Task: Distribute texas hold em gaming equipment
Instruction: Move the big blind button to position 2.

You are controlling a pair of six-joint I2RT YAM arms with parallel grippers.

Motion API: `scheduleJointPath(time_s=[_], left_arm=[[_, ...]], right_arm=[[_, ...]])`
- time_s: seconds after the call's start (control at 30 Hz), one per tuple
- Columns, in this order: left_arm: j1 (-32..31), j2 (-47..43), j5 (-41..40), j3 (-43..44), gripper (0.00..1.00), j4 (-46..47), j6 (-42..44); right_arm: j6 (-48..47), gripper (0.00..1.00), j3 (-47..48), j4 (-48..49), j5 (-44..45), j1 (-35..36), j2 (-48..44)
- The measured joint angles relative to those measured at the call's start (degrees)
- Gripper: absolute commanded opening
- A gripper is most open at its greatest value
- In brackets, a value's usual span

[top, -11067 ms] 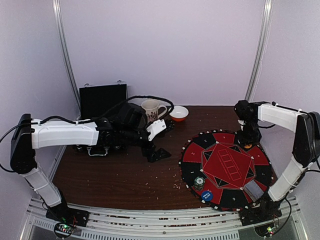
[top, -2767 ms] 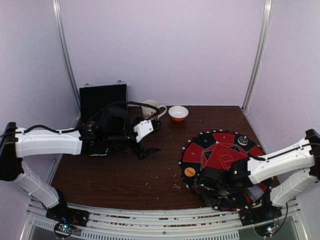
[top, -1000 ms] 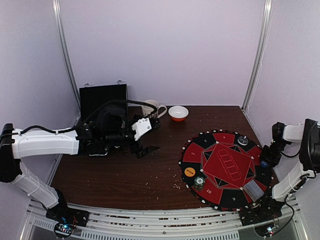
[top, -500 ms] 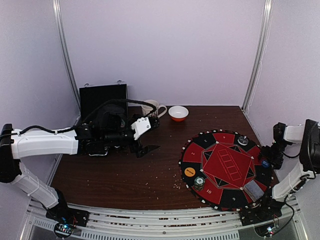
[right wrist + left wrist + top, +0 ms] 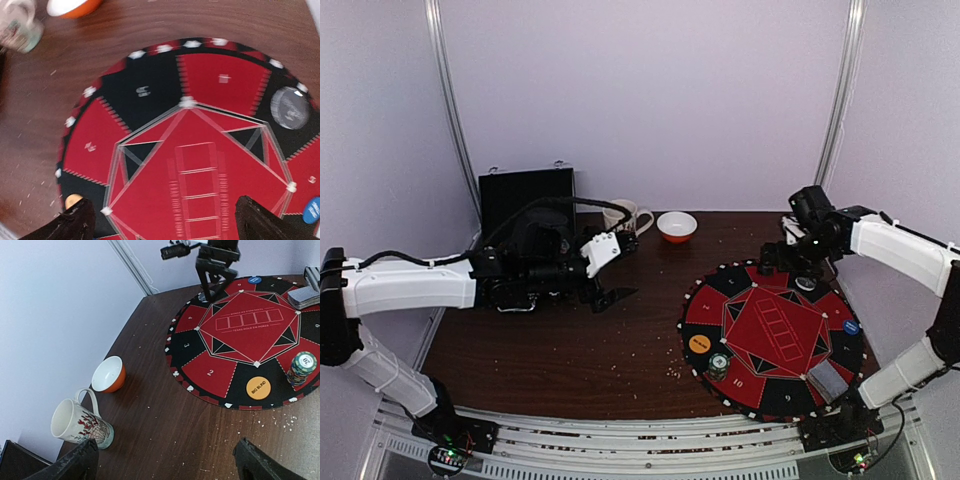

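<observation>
1. Fingers: left fingers are spread wide and hold nothing, over bare wood well left of the mat. Right fingers are also wide apart and empty, above the mat's far rim.
2. Edges: the mat sits at the right of the surface. Its near and right rims run close to the surface edges. There is open wood between the left arm and the mat, with white crumbs scattered on it.
3. On the mat:
   - black disc at the far rim, just beside the right fingers
   - blue disc at the right rim
   - orange disc at the left rim
   - green-white chip stack near the orange disc, towards the near rim
   - deck at the near-right rim
4. Off the mat: mug and bowl stand near each other at the far edge, not touching. An open black case stands upright far left, behind the left arm.
5. In the way: the left arm lies across the left half of the surface, with a cable looping over it.
</observation>
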Motion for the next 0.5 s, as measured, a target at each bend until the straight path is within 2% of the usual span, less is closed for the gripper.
scheduleJointPath(time_s=[0.2, 0.5], left_arm=[[1.79, -0.87, -3.98, 0.0, 0.98, 1.75, -1.31], [4.57, -1.22, -8.68, 0.0, 0.98, 3.23, -3.13]], right_arm=[[-1.99, 0.99, 5.57, -1.73, -3.06, 18.25, 12.22], [-4.2, 0.91, 14.36, -6.86, -3.69, 27.91, 29.51]])
